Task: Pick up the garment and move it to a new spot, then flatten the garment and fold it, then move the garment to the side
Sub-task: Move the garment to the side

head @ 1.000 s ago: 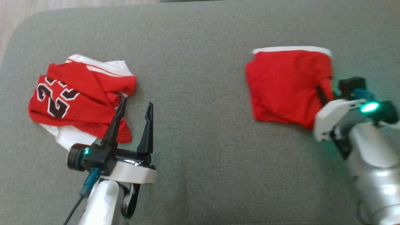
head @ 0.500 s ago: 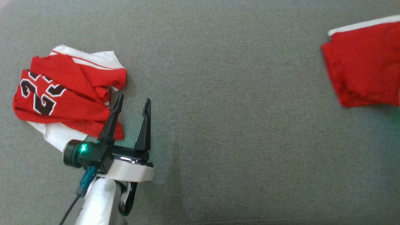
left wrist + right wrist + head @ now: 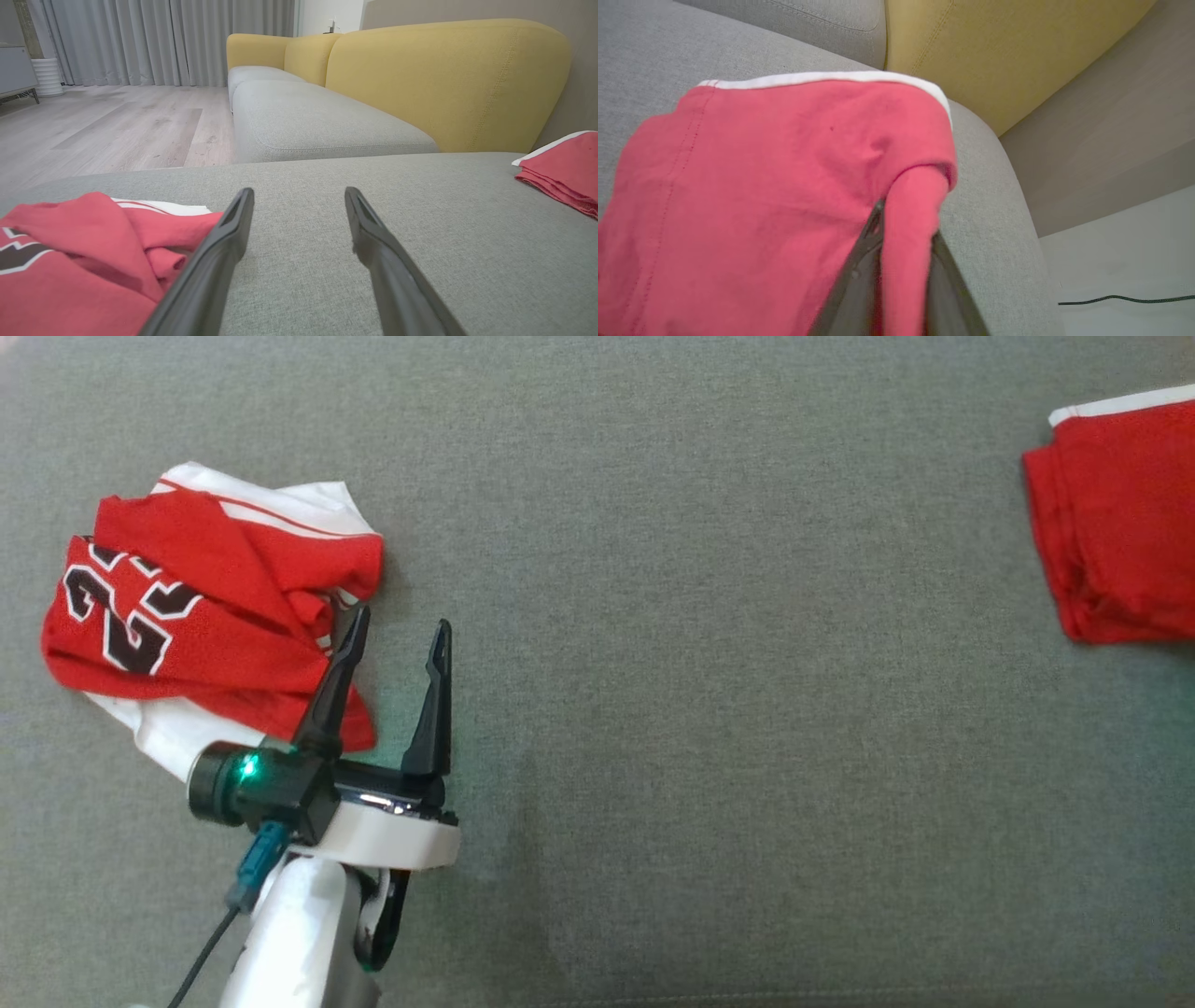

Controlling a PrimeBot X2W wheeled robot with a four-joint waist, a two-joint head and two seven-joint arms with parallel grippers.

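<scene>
Right end effector (image 3: 906, 224) clamped on thin pinch of folded garment (image 3: 761, 186) — dragging could undo folds. Left end effector (image 3: 400, 621) apart, jersey (image 3: 187, 616) just beside its left finger — snag risk.

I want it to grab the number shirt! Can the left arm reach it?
Probably yes: the left end effector hangs open right beside the crumpled jersey, with nothing between them.

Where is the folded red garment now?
The folded garment lies at the head view's far right on the grey cushion, a fold pinched in the right gripper.
</scene>
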